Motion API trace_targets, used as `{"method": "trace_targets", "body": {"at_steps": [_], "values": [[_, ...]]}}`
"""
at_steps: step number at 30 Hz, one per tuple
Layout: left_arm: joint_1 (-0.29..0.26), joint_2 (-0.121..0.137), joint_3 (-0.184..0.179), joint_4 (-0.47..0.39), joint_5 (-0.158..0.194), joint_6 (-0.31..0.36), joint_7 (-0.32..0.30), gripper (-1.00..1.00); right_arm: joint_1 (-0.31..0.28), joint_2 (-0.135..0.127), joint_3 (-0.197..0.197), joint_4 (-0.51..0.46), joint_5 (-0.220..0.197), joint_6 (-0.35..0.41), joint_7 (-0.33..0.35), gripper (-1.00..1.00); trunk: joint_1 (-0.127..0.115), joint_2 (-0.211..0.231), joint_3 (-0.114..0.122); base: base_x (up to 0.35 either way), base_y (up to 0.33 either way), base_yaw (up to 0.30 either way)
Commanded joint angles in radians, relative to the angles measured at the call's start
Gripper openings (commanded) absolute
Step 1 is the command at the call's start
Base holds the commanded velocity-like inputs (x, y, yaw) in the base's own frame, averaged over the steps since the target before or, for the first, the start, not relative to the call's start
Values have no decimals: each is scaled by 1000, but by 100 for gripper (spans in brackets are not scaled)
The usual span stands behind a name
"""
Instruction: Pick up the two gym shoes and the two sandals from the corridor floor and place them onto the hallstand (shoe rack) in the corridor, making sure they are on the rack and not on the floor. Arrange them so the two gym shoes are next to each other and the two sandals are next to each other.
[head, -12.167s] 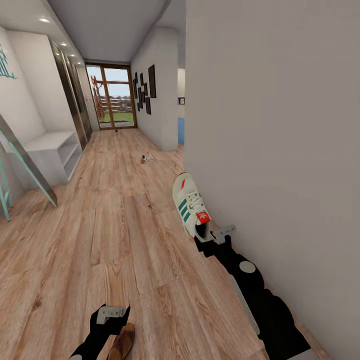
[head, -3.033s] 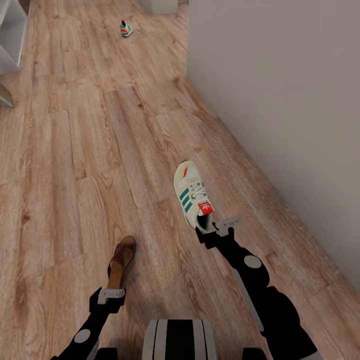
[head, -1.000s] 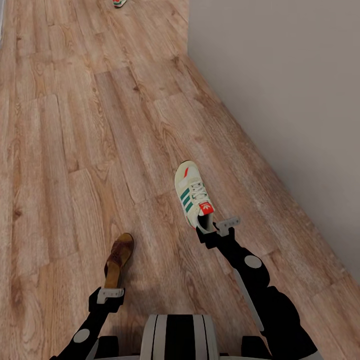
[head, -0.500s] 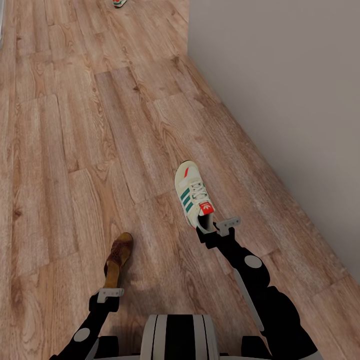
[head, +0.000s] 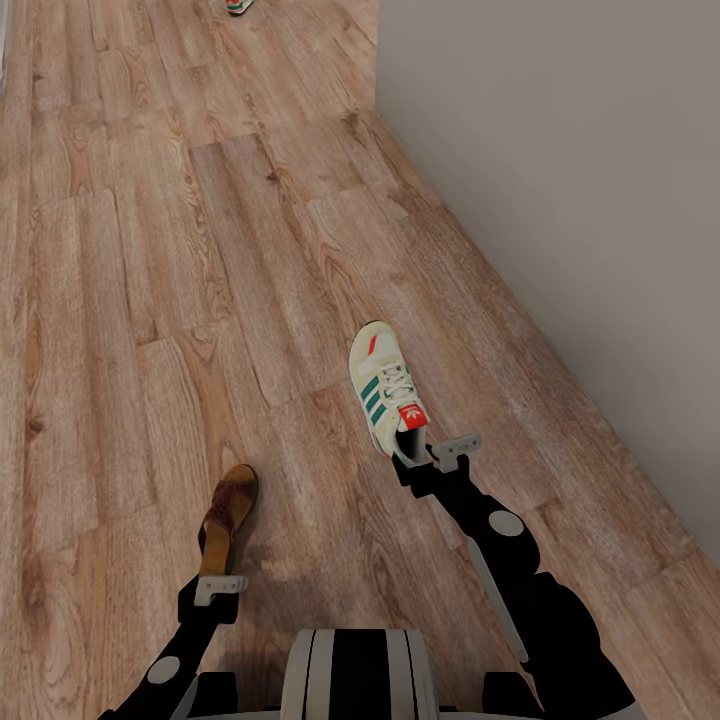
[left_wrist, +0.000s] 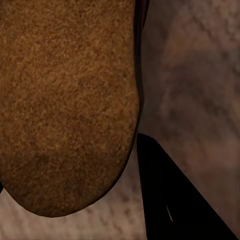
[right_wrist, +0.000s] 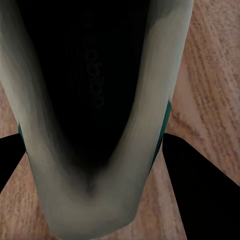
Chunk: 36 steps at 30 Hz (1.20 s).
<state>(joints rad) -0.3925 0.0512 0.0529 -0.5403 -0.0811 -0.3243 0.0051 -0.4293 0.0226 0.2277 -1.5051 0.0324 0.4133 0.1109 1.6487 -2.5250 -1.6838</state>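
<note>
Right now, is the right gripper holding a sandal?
No, in the head view the right gripper grips the heel of a white gym shoe with green stripes.

1. I see a white sneaker (head: 388, 397) with three green stripes, a red tongue label and a black inside.
2. The sandal (head: 226, 515) near my left arm is reddish-brown with a tan footbed.
3. The floor (head: 150, 250) is warm brown wood-grain planks.
4. The wall (head: 580, 180) on the right is plain grey.
5. My arms are black with pale grey fittings.
</note>
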Motion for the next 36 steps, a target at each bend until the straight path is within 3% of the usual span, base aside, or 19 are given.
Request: {"method": "trace_targets", "body": {"at_steps": [1, 8, 36], "values": [[-1, -1, 3, 0, -14, -2, 3, -100, 0, 0, 0, -1, 3, 5, 4, -100, 0, 0, 0, 0, 0, 0], [1, 2, 4, 0, -14, -2, 3, -100, 0, 0, 3, 0, 3, 5, 4, -100, 0, 0, 0, 0, 0, 0], [1, 3, 5, 0, -11, -1, 3, -100, 0, 2, 15, 0, 4, 2, 5, -100, -13, 6, 108, 0, 0, 0]]}}
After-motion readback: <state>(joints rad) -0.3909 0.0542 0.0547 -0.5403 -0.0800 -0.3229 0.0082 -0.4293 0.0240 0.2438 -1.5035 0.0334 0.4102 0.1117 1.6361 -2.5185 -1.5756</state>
